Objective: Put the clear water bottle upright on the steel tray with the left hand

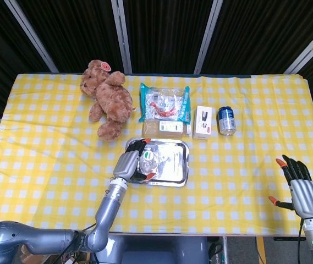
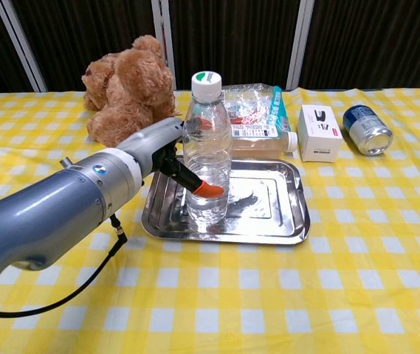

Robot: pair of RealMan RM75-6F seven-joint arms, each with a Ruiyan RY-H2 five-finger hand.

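The clear water bottle (image 2: 208, 151) with a white cap stands upright on the left part of the steel tray (image 2: 269, 214). My left hand (image 2: 174, 158) is open at its left, orange-tipped fingers spread to either side of it. From above, the bottle (image 1: 148, 158) shows cap-up on the tray (image 1: 173, 165), with the left hand (image 1: 130, 163) against its left side. My right hand (image 1: 299, 187) is seen only in the head view, low at the right over the table's front corner, fingers spread and holding nothing.
Behind the tray lie a brown teddy bear (image 2: 128, 85), a clear snack bag (image 2: 250, 103), a bottle of pale liquid on its side (image 2: 257, 133), a small white box (image 2: 319, 131) and a blue can on its side (image 2: 367, 129). Yellow checked cloth covers the table.
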